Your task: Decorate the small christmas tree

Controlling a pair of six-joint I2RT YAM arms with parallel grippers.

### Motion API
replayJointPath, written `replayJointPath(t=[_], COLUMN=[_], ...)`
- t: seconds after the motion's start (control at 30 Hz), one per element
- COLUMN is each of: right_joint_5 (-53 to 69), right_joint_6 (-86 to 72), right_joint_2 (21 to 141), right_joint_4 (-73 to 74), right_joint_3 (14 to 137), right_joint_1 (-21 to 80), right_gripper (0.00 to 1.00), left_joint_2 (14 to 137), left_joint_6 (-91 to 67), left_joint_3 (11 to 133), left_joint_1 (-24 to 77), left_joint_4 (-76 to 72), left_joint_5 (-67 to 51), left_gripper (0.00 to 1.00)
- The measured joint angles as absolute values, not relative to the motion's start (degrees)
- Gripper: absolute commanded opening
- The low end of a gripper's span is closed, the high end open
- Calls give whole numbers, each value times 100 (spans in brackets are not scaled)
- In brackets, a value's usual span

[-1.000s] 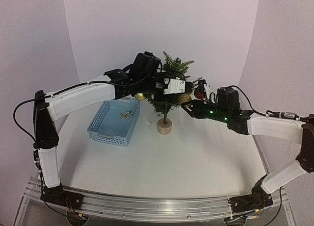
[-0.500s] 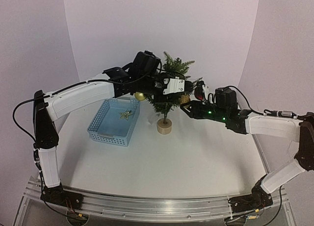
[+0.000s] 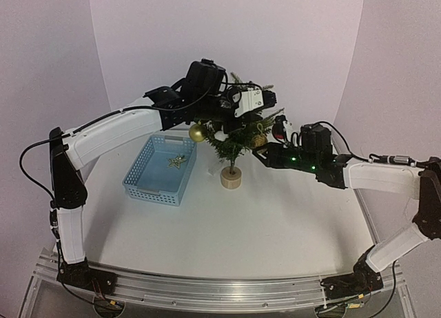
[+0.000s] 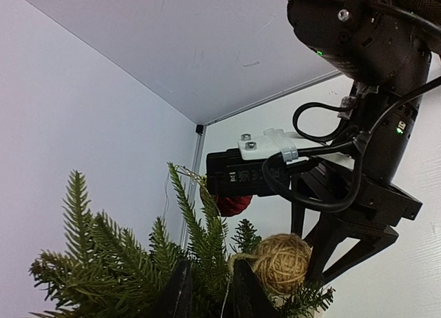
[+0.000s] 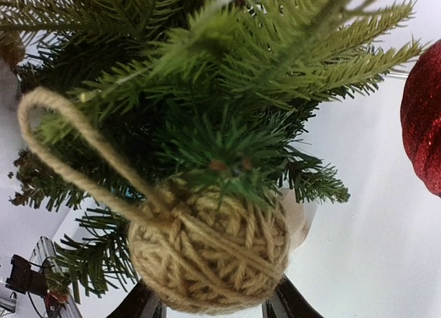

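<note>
The small christmas tree stands on its wooden disc base mid-table. My left gripper reaches into its upper branches from the left. In the left wrist view its fingers stand close together with green needles between them. My right gripper is shut on a brown twine ball and presses it against the tree's right side. The ball's loop lies over the branches. The ball also shows in the left wrist view.
A red glitter ball hangs at the tree's right and a gold ball at its left. A blue basket left of the tree holds a gold star. White walls stand close behind.
</note>
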State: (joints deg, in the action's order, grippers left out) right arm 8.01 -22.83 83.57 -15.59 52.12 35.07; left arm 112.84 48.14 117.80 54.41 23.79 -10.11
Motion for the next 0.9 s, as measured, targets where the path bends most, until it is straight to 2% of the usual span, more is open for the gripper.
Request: replayJointPath(t=[0.3,0.57,0.9], right_joint_5=[753,749,613], right_joint_6=[-2300,-2243,-2242], right_joint_2=[8442,8525,8572], right_joint_4=[-1525,-1496,-1470], right_joint_3=[5212,5337,5376], right_joint_1=[3507,3507,3507], right_gripper=[50,68,80], left_joint_2=[11548,11559,11559], left_joint_6=[4807,4797,4800], left_joint_3=[11780,11780,11780], left_joint_1=[5441,5441,5442], left_joint_4=[2327,2292,2294], left_joint_5=[-895,-891,-888], left_gripper=[22,22,22])
